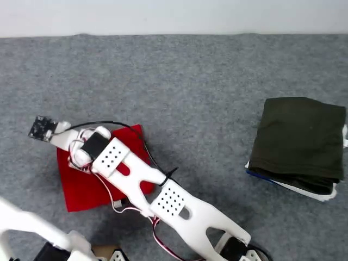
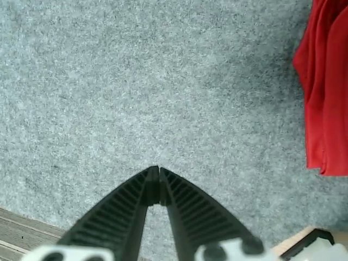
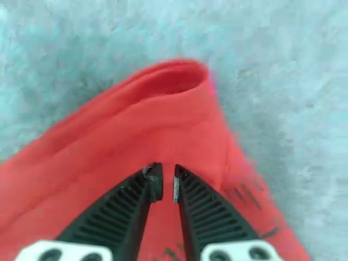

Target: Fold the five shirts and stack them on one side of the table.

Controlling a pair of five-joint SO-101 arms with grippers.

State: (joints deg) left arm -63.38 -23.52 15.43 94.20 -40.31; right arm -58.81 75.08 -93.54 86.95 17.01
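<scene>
A folded red shirt [image 1: 81, 187] lies on the grey counter [image 1: 190, 87], well apart from a stack of folded shirts [image 1: 299, 141] with a dark green one on top. The right arm crosses over the red shirt. Its right end effector [image 3: 163, 187] is above the cloth, tips slightly parted. The left end effector [image 2: 159, 185] is clenched over bare counter beside the red shirt.

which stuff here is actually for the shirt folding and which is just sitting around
For the job:
red shirt, lying apart from the stack
dark green shirt, on top of the folded stack
blue layer and white layer beneath it

Just there:
grey mat
wooden edge beside the mat
white wall behind
</scene>
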